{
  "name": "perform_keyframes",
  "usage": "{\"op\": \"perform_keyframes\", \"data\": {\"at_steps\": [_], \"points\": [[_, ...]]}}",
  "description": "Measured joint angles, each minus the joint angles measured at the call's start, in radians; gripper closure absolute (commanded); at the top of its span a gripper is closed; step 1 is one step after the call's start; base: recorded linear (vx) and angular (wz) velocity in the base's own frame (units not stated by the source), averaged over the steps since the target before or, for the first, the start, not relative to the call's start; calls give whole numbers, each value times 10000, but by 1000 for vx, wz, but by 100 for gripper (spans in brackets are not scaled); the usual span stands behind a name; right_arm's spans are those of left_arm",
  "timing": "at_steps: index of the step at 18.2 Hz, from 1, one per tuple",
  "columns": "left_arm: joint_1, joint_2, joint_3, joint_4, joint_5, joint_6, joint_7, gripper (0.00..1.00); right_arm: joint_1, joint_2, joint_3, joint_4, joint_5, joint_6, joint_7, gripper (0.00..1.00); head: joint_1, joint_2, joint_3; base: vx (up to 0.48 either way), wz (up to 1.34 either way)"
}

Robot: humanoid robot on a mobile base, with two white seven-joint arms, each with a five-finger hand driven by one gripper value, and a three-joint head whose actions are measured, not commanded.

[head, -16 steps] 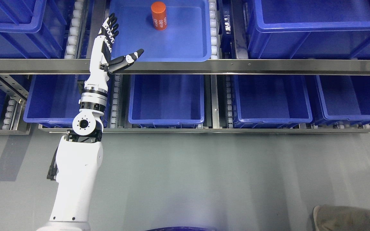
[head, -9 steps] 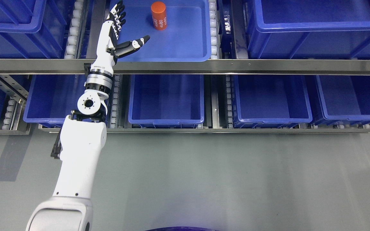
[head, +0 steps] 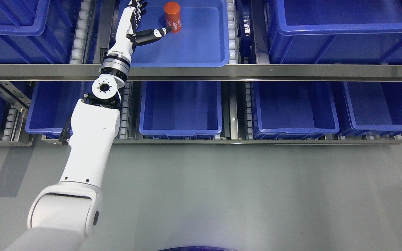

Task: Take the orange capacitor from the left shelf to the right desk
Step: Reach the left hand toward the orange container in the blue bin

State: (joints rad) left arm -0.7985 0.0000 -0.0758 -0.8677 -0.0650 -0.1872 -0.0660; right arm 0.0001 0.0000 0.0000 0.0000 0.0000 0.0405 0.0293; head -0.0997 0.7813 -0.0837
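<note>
On upper shelf, orange capacitor (head: 172,16) upright in blue tray (head: 201,45); left hand (head: 141,24) spread, empty, thumb possibly touching it. Rigid, smooth, likely light: grip mid-barrel

"4680" in white, printed sideways on the orange capacitor (head: 172,16); a second print partly hidden.

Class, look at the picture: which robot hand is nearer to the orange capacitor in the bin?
The left. The left robot hand is open just left of the orange capacitor in the blue bin, its thumb tip reaching it. The right robot hand is out of view.
</note>
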Motion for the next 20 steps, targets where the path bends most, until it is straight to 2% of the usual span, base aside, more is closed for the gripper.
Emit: {"op": "perform_keyframes", "data": {"at_steps": [10,20], "points": [[-1144,0,-588,2157,-182,7,29,1,-1,0,0,0,0,0,13,0,0,0,0,13,22],[-1677,0,-1334,3079,-146,-456,-633,2,-1,0,0,0,0,0,13,0,0,0,0,15,67]]}}
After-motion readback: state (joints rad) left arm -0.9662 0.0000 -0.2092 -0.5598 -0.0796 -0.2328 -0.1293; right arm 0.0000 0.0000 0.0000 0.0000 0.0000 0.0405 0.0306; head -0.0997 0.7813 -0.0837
